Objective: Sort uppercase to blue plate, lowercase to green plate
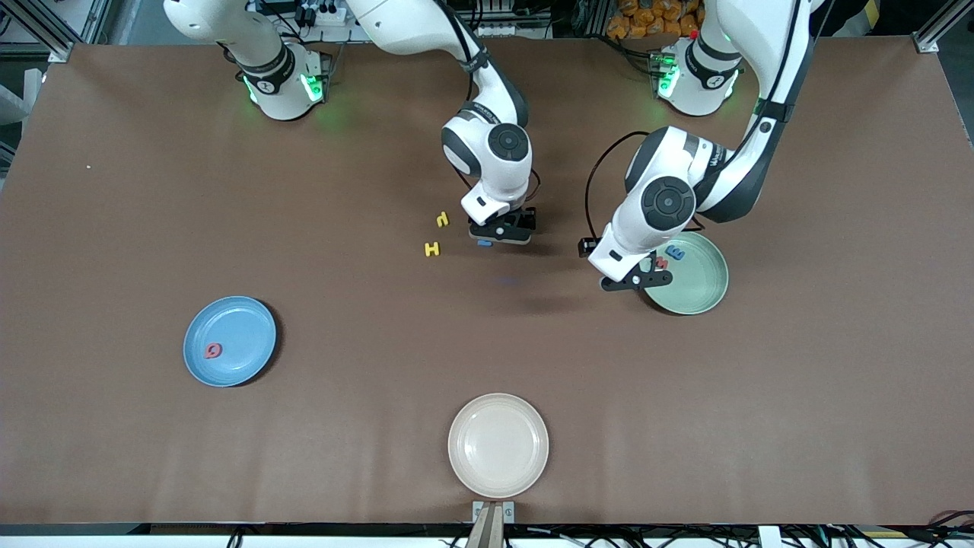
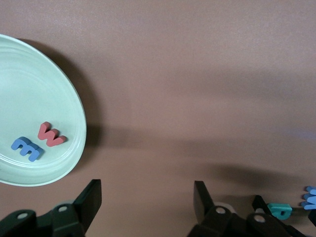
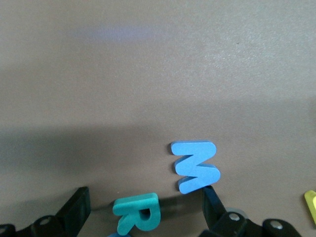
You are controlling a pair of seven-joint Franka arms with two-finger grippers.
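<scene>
Blue M (image 3: 196,166) and teal R (image 3: 138,213) seen flat on desk (image 1: 152,190) between spread fingers of right end effector (image 1: 500,233), held low mid-desk, likely for pickup. Red Q (image 1: 214,350) already lodged in blue plate (image 1: 247,320). Left end effector (image 1: 638,280) poised open at green plate (image 1: 704,285) rim, red w (image 2: 49,134) and blue m (image 2: 26,148) inside, release judged done. Yellow H (image 1: 432,249), yellow n (image 1: 442,219) left unsorted.

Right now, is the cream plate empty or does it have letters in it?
Empty. The cream plate shows only its bare surface in the front view.

Q (image 1: 214,350) in blue plate (image 1: 251,316); w (image 2: 50,134), m (image 2: 25,148) in green plate (image 2: 29,79); H (image 1: 432,249), n (image 1: 442,219) mid-table.
</scene>
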